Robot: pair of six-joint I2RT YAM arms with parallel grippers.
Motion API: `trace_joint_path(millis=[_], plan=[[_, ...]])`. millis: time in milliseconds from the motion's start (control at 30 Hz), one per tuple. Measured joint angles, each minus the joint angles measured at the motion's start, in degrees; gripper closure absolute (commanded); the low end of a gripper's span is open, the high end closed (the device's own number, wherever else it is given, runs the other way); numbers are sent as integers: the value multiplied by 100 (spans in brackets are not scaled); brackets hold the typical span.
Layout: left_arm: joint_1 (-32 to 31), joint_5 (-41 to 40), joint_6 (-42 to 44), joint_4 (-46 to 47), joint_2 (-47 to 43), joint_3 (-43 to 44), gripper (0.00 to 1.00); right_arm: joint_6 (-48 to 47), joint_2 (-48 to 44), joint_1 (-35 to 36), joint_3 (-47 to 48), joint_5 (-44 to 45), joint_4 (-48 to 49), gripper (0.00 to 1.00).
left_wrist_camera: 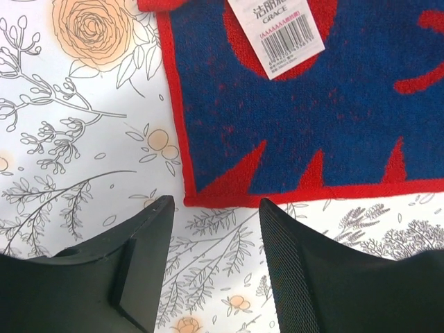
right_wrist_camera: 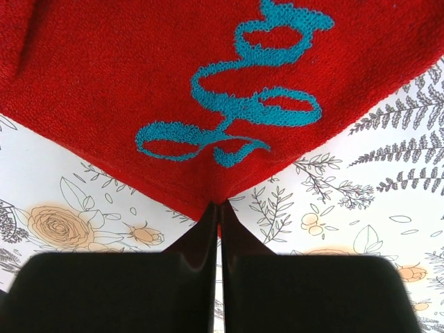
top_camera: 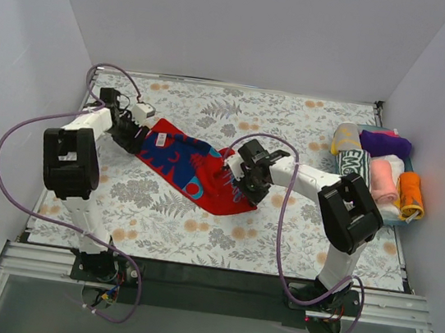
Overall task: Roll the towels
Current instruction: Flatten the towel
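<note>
At the red hem of the red and teal-blue towel [right_wrist_camera: 229, 83], the right gripper [right_wrist_camera: 218, 205] is clenched, its two fingers pressed together on the cloth's edge. At the opposite end, the left gripper [left_wrist_camera: 215, 211] is released, fingers apart just short of the towel's blue corner. The towel lies spread flat, mid-table, on the flowered table covering [top_camera: 159, 207].

The red towel [left_wrist_camera: 277, 139] is cut off by both wrist views' edges. Its corner tip is hidden between the right gripper's [right_wrist_camera: 217, 208] fingers [right_wrist_camera: 200, 239].
</note>
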Motion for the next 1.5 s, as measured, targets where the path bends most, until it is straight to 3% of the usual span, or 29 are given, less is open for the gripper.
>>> trace_joint_path(millis=[133,433,667,1067,1200,1500], plan=[[0,-2,-79,26,162,39,57,-2,-2,-42,0,-74,-4,99],[4,-11,-223,76,267,0,99,-66,-131,-382,-153,-566,-140,99],[2,238,-256,-396,17,155,100,-254,-568,-1226,9,-1086,-522,99],[26,872,-876,-807,-1460,1641,100,-485,-1733,-3036,1722,-2149,-660,99],[26,879,-1019,-957,-2391,1469,100,-485,-2371,-3167,1694,-2291,-785,99],[33,861,-1163,-1427,-5270,-199,100,-503,-4435,-3195,730,-2319,-1047,99]])
